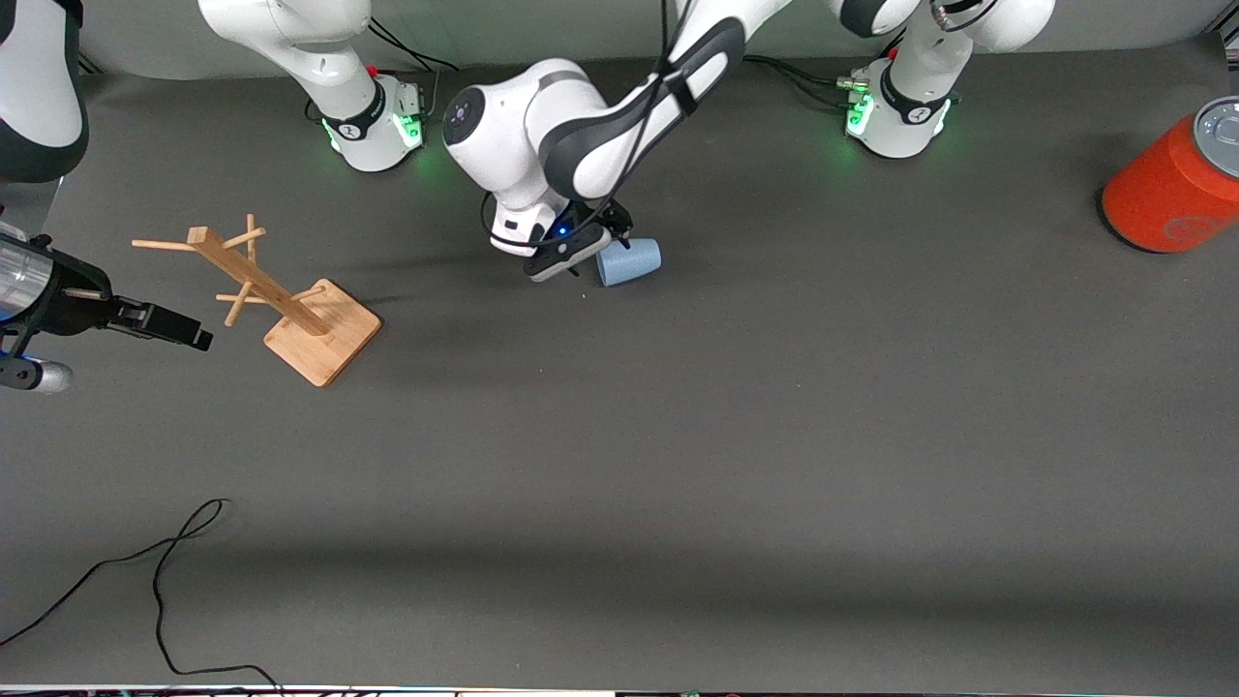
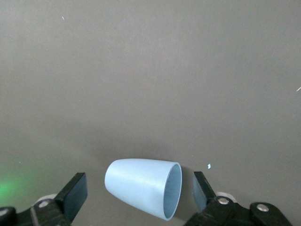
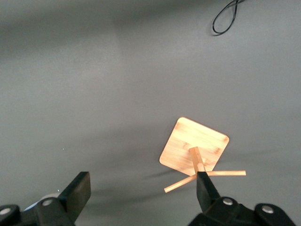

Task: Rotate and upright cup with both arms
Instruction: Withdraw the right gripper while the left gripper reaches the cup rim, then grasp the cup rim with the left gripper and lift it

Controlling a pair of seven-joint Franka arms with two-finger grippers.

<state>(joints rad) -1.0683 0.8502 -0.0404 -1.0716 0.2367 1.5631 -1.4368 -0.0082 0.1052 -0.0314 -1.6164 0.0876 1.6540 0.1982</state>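
The light-blue cup (image 1: 631, 261) lies on its side on the grey mat, midway between the two arm bases. My left gripper (image 1: 613, 247) is above the cup. In the left wrist view the cup (image 2: 141, 186) appears between the open fingers (image 2: 75, 190), one at its rounded bottom and one at its rim, with a gap on each side. My left gripper (image 2: 139, 183) holds nothing. My right gripper (image 1: 189, 334) waits open and empty above the mat at the right arm's end, beside the wooden rack. It is also open in the right wrist view (image 3: 142, 181).
A wooden peg rack (image 1: 290, 300) on a square base stands toward the right arm's end and shows in the right wrist view (image 3: 195, 146). An orange-red cylinder (image 1: 1176, 184) with a grey top lies at the left arm's end. A black cable (image 1: 165, 571) lies near the front camera.
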